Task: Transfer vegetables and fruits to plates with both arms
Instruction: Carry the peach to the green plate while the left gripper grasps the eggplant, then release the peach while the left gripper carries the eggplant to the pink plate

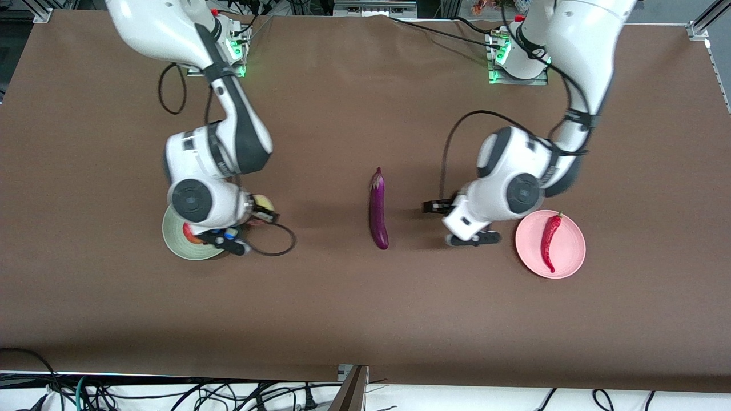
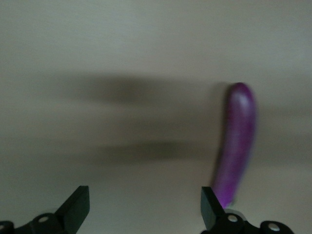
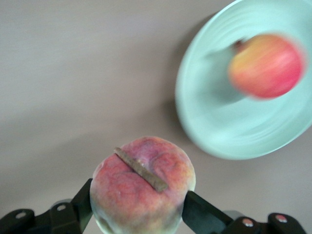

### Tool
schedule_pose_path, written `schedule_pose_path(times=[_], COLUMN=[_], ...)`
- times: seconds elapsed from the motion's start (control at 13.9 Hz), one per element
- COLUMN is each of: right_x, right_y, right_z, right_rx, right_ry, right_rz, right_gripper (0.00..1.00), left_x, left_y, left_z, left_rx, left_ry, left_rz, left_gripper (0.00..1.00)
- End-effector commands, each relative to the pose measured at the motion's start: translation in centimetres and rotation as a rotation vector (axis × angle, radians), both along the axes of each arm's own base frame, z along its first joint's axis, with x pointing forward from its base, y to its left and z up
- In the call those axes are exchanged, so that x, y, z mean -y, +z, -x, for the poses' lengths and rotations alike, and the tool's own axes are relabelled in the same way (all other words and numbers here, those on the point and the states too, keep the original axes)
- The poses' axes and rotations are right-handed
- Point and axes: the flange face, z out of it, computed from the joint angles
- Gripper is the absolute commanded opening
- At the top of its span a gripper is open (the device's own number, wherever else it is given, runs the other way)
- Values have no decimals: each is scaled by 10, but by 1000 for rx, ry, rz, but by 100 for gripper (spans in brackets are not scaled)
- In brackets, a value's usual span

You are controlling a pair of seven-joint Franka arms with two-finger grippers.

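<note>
My right gripper point(image 1: 261, 210) is shut on the pale pink-yellow peach point(image 1: 263, 202) and holds it over the table just beside the mint green plate point(image 1: 177, 242). In the right wrist view the peach point(image 3: 142, 185) sits between the fingers point(image 3: 195, 209). The red apple point(image 3: 265, 66) lies on the green plate point(image 3: 214, 122); it also shows in the front view point(image 1: 191, 233). My left gripper point(image 1: 434, 206) is open and empty, well above the table between the purple eggplant point(image 1: 378, 208) and the pink plate point(image 1: 571, 251). The red chili point(image 1: 550, 240) lies on the pink plate. The eggplant point(image 2: 239, 141) lies beside the left gripper point(image 2: 145, 209).
A black cable loop point(image 1: 274, 242) hangs from the right wrist onto the brown table beside the green plate. Cables lie below the table's front edge point(image 1: 228, 394).
</note>
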Motion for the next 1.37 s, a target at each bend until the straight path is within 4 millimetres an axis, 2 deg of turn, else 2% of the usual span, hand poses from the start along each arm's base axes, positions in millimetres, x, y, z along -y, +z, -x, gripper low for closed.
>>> schedule_pose_path(times=[0.0,0.07,0.22,0.36,0.43,0.5,0.58,0.79,0.86,0.94,1.08,1.15,1.22,1.29], right_x=[51,63,84,100,101,101,99,85,85,84,89,92,99,110], right_y=[-10,-16,-39,-54,-50,-40,-26,35,58,92,161,189,214,237], right_z=[15,17,24,25,23,21,16,-3,-5,-5,4,15,30,43], right_rx=[-40,-36,-8,26,31,43,60,47,41,79,171,186,162,164], right_ry=[97,108,122,110,103,103,105,114,109,114,138,141,159,171], right_rz=[19,12,3,0,-6,-13,-19,-28,-29,-48,-84,-101,-122,-140], right_gripper=[29,38,45,91,99,99,99,99,99,99,99,99,99,99], left_x=[67,82,101,112,117,119,114,89,80,64,20,1,-24,-50], left_y=[-32,-45,-75,-96,-100,-101,-99,-87,-76,-60,-18,0,8,7], left_z=[22,29,41,50,54,56,52,39,35,27,15,12,7,5], left_rx=[72,89,119,144,164,162,159,119,100,68,6,1,-18,-59], left_ry=[85,90,92,81,63,69,86,97,96,94,40,-10,-71,-136], left_rz=[32,36,47,51,52,53,50,19,2,-27,-164,-249,-331,-398], left_gripper=[100,100,100,100,69,13,0,0,0,0,0,0,0,0])
